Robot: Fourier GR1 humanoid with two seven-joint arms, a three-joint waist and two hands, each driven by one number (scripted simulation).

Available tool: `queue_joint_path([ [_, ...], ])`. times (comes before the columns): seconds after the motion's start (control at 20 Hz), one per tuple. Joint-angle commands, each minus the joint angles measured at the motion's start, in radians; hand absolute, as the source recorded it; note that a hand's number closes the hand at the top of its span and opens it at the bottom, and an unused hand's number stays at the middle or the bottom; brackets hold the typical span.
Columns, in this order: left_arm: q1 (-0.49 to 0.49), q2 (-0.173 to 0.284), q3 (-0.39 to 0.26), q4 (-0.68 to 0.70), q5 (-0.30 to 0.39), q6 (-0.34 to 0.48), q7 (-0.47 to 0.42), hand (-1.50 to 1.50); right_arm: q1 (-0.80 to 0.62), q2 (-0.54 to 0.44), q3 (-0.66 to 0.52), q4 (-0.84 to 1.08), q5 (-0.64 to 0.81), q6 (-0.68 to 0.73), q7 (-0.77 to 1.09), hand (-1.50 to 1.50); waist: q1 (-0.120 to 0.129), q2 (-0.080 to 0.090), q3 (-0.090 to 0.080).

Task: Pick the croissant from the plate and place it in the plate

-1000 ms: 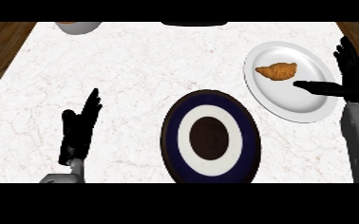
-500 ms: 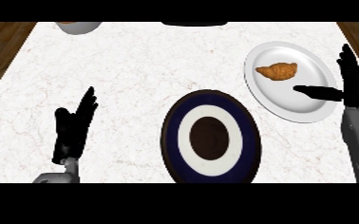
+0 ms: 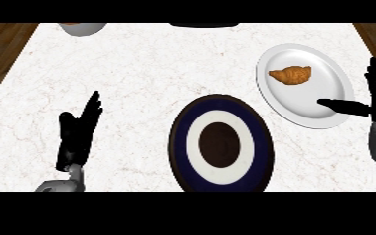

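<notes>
Two plates are being shown on the table (image 3: pixel 147 79): one white plate (image 3: pixel 323 107) and one dark blue plate (image 3: pixel 220 147) beside it. One croissant (image 3: pixel 291 74) is being carried by the white plate. Two hands are being seen, left hand (image 3: pixel 77 134) and right hand (image 3: pixel 352 107).

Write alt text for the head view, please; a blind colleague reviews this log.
A croissant lies on a white plate at the right of a marble counter, with the robot's open right hand drawing back over the plate's right rim. A dark blue and white plate sits in the middle, and the open left hand rests at lower left.
</notes>
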Motion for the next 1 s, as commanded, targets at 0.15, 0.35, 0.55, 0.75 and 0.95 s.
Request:
queue_joint_path([
  [0.15,-0.05,-0.021,0.007,0.05,-0.021,0.011,-0.006,0.0,0.016,-0.085,-0.011,0.06,-0.039,0.02,-0.026,-1.5,-0.003,0.0,0.0],
  [0.35,-0.03,-0.001,0.029,0.025,0.004,-0.024,-0.018,0.0,0.001,-0.1,-0.023,0.112,-0.058,-0.014,-0.092,-1.5,0.003,0.002,0.0],
  [0.55,0.023,0.0,0.043,0.079,0.01,-0.041,-0.13,0.0,0.063,-0.114,-0.042,0.118,-0.095,0.003,-0.143,-1.5,0.001,0.001,0.0],
  [0.75,-0.041,-0.02,0.01,-0.025,-0.017,-0.005,0.051,0.0,0.094,-0.15,-0.058,0.113,-0.117,-0.022,-0.123,-1.5,-0.004,-0.001,0.0],
  [0.95,-0.013,-0.004,0.044,0.034,0.0,-0.034,-0.023,0.0,0.118,-0.159,-0.052,0.159,-0.127,-0.032,-0.168,-1.5,-0.002,0.0,0.0],
])
